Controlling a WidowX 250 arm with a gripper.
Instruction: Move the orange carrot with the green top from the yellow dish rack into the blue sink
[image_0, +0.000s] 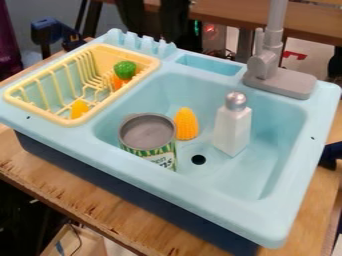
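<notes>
Can, just one, one corn cob, one shaker, one sink

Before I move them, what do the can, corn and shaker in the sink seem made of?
The can looks like metal, dull grey inside, with a printed label around it. The corn seems moulded plastic, slightly glossy, with regular raised kernels. The shaker has a shiny silvery cap, metal or metallic plastic; its smooth white body could be plastic or ceramic.
</notes>
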